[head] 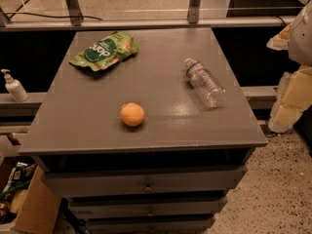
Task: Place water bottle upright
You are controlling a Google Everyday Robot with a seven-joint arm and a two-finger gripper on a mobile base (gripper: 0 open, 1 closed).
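The water bottle (204, 82) is a small clear ribbed bottle with a white cap. It lies on its side on the right part of the grey cabinet top (161, 126), cap pointing to the far left. My gripper (288, 104) shows as pale cream parts at the right edge of the camera view. It is off the cabinet, to the right of the bottle and apart from it, and it holds nothing that I can see.
An orange (132, 114) sits near the front middle of the top. A green snack bag (103, 50) lies at the far left. A white pump-dispenser bottle (13, 86) stands on a ledge to the left. A cardboard box (29, 206) is on the floor at lower left.
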